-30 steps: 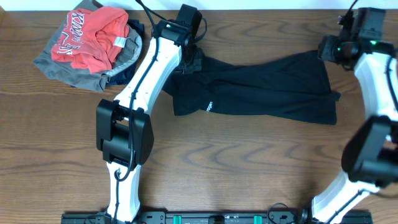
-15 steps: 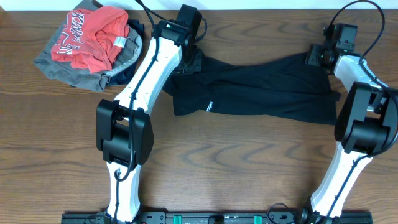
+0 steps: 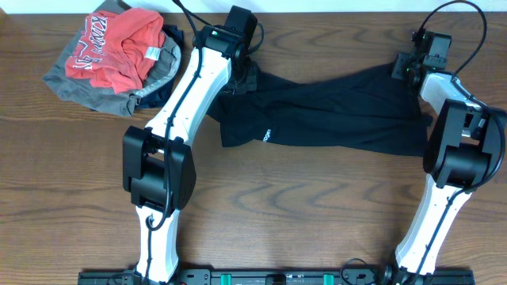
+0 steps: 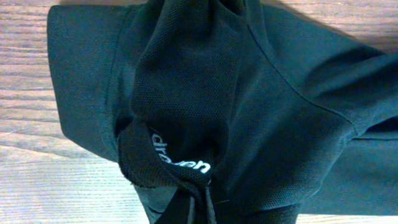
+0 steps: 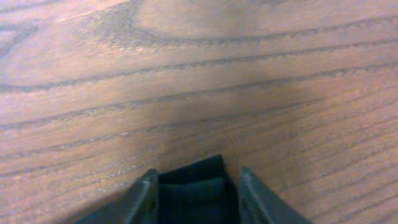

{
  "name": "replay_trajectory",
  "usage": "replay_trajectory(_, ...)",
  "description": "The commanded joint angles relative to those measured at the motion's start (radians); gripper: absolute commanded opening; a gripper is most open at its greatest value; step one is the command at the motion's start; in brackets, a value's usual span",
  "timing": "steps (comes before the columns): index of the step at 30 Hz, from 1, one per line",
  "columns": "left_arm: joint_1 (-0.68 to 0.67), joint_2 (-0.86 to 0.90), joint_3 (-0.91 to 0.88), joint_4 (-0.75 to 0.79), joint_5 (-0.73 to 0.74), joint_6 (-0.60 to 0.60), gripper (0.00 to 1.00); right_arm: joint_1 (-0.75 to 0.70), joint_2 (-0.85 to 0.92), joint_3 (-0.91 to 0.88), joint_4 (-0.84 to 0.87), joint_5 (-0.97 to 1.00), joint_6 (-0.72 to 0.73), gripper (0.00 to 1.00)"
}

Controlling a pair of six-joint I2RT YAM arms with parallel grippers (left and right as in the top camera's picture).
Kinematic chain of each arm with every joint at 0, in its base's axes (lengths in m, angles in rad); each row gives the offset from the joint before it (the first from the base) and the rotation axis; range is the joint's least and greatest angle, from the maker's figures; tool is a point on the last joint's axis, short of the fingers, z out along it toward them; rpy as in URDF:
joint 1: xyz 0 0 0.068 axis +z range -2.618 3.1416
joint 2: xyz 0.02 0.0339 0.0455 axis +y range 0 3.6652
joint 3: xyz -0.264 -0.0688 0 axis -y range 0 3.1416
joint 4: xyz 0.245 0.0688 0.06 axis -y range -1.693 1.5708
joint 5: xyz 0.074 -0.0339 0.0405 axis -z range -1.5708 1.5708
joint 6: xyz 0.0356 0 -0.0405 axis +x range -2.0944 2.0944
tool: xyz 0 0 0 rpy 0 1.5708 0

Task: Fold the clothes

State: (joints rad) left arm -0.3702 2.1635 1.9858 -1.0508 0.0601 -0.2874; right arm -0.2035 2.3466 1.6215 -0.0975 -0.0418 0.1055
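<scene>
limp, seemingly light black garment [image 3: 333,111]: left pincer [image 3: 247,79] clamped one end, right pincer [image 5: 198,186] straddled the far corner, grip unclear.

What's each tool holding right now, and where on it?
Left tool pinches the black garment at its bunched left end. Right tool straddles its far right corner; grip cannot be told.

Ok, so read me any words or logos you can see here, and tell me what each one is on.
"dro…en": white letters on the black garment, seen from the left wrist; the middle is lost in a crease, so it reads only in part.
Small white logo on the same garment, seen from overhead: too small to read.
White lettering on the red shirt: crumpled and too small to read.
</scene>
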Motion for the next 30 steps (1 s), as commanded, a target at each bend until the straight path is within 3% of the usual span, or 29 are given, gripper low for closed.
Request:
replay_trajectory(1, -0.002, -0.022, 0.014, -0.006, -0.012, 0.010, 0.06, 0.034, 0.040, 0.002, -0.021, 0.004, 0.010, 0.30)
replay_trajectory(12, -0.002, -0.022, 0.014, -0.006, -0.012, 0.010, 0.06, 0.046, 0.038, 0.012, -0.137, 0.016, 0.011, 0.01)
replay_trajectory(30, -0.001, -0.022, 0.014, -0.007, -0.012, 0.019, 0.07, -0.037, -0.095, 0.391, -0.735, -0.023, -0.037, 0.01)
